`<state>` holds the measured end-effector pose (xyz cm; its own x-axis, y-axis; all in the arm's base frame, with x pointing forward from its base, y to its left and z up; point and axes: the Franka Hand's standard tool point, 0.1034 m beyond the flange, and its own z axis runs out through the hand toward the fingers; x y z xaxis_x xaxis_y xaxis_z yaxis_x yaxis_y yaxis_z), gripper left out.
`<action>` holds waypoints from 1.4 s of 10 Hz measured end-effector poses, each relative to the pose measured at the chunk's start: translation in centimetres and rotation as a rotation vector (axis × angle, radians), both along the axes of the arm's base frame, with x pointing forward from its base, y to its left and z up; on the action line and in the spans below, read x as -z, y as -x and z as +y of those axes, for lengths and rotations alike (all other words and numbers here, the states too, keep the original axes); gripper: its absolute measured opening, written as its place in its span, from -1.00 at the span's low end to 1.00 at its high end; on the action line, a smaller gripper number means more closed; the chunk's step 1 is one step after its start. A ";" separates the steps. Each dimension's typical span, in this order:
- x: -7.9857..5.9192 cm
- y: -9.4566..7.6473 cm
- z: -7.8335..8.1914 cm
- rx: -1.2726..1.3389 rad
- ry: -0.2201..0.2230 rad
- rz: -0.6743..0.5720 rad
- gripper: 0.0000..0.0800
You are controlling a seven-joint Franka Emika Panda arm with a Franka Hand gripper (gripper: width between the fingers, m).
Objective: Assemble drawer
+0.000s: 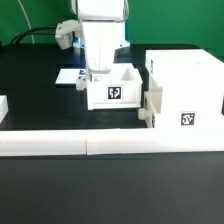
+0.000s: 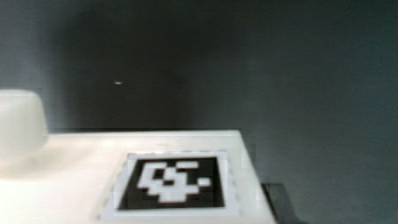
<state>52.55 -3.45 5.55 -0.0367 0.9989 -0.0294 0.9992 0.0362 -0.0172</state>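
At the far left edge of the exterior view a small white piece point(image 1: 3, 106) pokes into sight on the black table point(image 1: 40, 90); too little of it shows to tell what it is. Further right and towards the back, the marker board point(image 1: 68, 74) lies flat on the table, partly hidden behind the arm.

The white arm point(image 1: 100, 20) comes down from above near the middle, and its gripper point(image 1: 97, 73) sits at the far left corner of an open-top tray point(image 1: 113, 88). The fingers are down at the tray's far rim, but I cannot tell from here whether they are clamped on the wall or merely close to it. The tray has a black-and-white tag point(image 1: 114, 93) on its near face.

Just to the right, the tall boxy housing point(image 1: 184, 90) stands near the exterior view's right edge, with a tag point(image 1: 187, 118) low on its near face. A second small tray point(image 1: 150, 108) sits at the housing's left side, touching it, just beside the first tray.

Along the near side a long low white border wall point(image 1: 110, 143) runs across the whole table.

The wrist view shows a white surface point(image 2: 80, 170) carrying a tag point(image 2: 175, 182), with dark table behind and a blurred white rounded shape point(image 2: 18, 125) beside it.
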 end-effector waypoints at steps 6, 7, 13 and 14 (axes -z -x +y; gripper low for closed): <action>0.0 -2.0 2.0 0.028 -0.007 -0.019 -0.89; 0.0 -1.9 1.9 0.031 -0.006 -0.018 -0.89; 0.0 -2.0 2.9 0.026 -0.005 -0.019 -0.89; 0.0 -2.0 2.9 0.032 -0.005 -0.019 -0.89</action>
<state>54.58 -0.54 5.59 -0.0042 0.9997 -0.0250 1.0000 0.0042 0.0018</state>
